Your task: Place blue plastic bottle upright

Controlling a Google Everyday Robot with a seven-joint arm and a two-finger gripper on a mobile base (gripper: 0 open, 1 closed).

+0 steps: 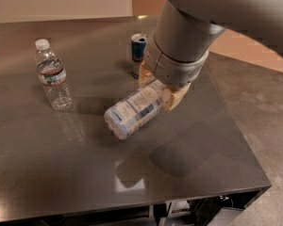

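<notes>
Starting at the left of the dark table (61, 173): noting a ribbed clear bottle (52, 76) standing upright, well apart from the rest. Moving to the middle: finding the blue plastic bottle (134, 109) tilting, base pointing low and left, neck end rising to the right into the gripper (161, 89). Showing a white-and-pale-blue label around most of its clear body; cap hiding behind the tan fingers (178, 98). Being unable to tell whether the base is touching the table. Just behind, spotting a blue-and-silver can (138, 48) standing upright. Ending at the right: jaws clamping on the bottle's upper end, wrist pointing down and leftward, thick grey arm (184, 36) descending from the upper right corner.
</notes>
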